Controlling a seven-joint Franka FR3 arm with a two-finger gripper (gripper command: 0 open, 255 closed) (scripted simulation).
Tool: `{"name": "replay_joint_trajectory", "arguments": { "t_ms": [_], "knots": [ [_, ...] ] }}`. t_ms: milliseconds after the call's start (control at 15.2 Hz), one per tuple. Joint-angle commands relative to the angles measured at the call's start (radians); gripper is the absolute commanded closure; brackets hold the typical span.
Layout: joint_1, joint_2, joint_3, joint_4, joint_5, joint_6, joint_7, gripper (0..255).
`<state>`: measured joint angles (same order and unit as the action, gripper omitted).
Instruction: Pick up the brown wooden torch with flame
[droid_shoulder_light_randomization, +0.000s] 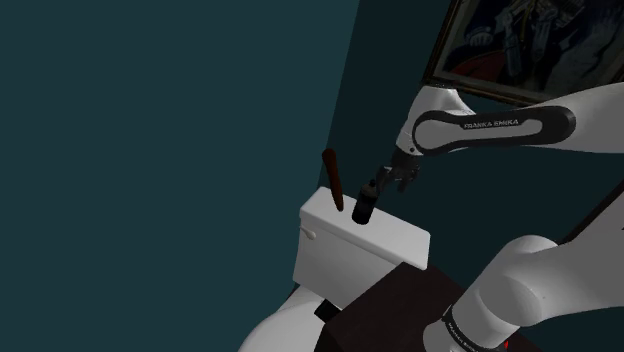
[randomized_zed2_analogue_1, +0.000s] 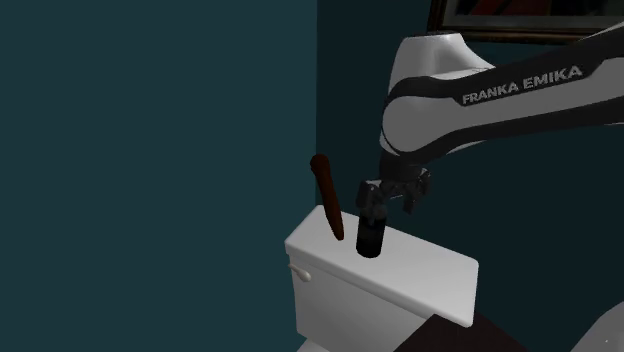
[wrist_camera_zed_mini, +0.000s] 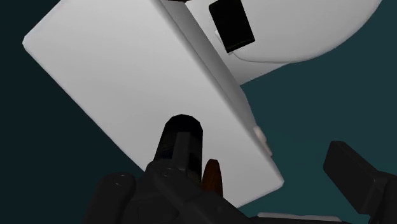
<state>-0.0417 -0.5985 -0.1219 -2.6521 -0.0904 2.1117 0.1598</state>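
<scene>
The torch (droid_shoulder_light_randomization: 334, 180) is a slim brown stick with a darker rounded top. It stands nearly upright, leaning a little, on the white toilet tank lid (droid_shoulder_light_randomization: 395, 238) near its back edge. In the second exterior view the torch (randomized_zed2_analogue_1: 328, 195) is just left of my black gripper (randomized_zed2_analogue_1: 370, 228), which points down at the lid. The gripper (droid_shoulder_light_randomization: 366, 203) is open. In the wrist view one finger (wrist_camera_zed_mini: 181, 143) hangs over the lid and the other finger (wrist_camera_zed_mini: 356, 178) stands far off to the side. The torch tip (wrist_camera_zed_mini: 213, 178) shows close beside the first finger, unclasped.
The tank (randomized_zed2_analogue_1: 350, 300) has a small flush handle (randomized_zed2_analogue_1: 297, 270) on its front. The white toilet bowl (droid_shoulder_light_randomization: 275, 328) lies below it, and dark teal walls (droid_shoulder_light_randomization: 150, 150) stand close behind. A framed picture (droid_shoulder_light_randomization: 500, 45) hangs at upper right. My dark stand (droid_shoulder_light_randomization: 385, 310) sits by the tank.
</scene>
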Motion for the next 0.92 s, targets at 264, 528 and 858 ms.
{"name": "replay_joint_trajectory", "arguments": {
  "t_ms": [264, 528, 858],
  "knots": [
    [0.002, 0.215, -0.028, -0.009, 0.015, 0.37, 0.015, 0],
    [0.015, 0.371, -0.054, 0.023, 0.051, 0.586, 0.002, 0],
    [0.057, 0.576, -0.091, 0.108, 0.198, 0.818, -0.09, 0]
  ]
}}
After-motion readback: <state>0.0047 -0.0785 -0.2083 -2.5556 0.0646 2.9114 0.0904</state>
